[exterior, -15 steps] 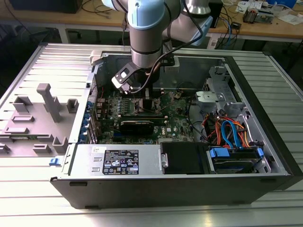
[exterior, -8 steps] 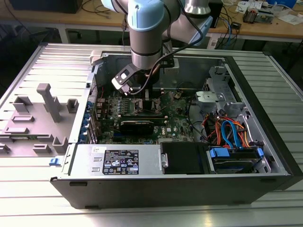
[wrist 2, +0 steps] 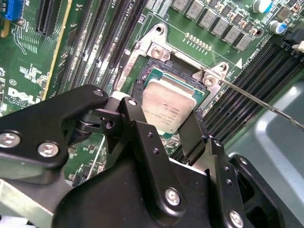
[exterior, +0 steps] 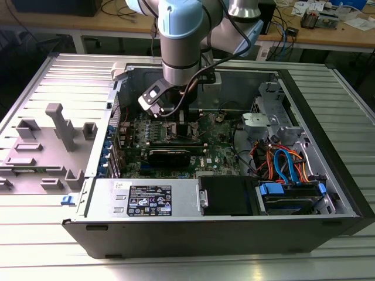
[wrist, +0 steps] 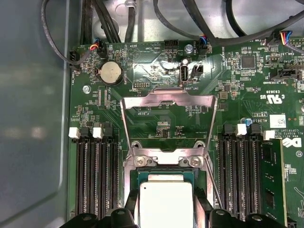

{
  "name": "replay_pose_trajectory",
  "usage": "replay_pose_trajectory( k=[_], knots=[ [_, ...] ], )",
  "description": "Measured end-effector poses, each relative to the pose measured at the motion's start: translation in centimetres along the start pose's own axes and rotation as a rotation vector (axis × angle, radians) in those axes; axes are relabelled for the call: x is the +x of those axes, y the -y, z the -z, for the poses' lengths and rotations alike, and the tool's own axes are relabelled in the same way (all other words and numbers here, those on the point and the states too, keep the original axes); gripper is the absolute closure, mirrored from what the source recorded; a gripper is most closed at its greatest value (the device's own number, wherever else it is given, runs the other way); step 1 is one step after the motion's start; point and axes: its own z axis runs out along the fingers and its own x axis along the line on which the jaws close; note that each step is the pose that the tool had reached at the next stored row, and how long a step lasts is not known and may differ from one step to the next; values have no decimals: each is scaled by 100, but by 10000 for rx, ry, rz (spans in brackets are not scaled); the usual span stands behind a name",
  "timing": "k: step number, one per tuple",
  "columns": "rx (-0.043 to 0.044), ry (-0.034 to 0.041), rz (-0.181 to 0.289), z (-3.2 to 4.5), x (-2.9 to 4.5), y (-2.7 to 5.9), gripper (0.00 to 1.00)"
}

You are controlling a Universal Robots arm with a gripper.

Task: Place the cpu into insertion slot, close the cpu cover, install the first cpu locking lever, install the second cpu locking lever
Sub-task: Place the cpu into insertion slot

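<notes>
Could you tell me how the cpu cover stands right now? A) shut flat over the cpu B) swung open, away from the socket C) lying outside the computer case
B: the cpu cover is swung back from the insertion slot, its window framing bare board, and the cpu is uncovered.

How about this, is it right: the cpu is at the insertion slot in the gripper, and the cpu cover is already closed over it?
Not quite. The cpu cover is not closed: the first wrist view shows it swung open, tipped back away from the insertion slot. The rest holds: the cpu is at the slot, in the gripper.
</notes>
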Motion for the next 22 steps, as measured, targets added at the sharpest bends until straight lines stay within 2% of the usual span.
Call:
replay_pose_trajectory(
  k=[6, 9, 12, 17, 22],
  knots=[
    [2, 53, -199, 0, 9, 0, 45],
    [138, 58, -231, 0, 9, -2, 45],
    [218, 56, -202, -3, 9, -35, 45],
    [234, 42, 110, -6, 4, -37, 45],
    [234, 42, 119, -6, -23, -37, 45]
  ],
)
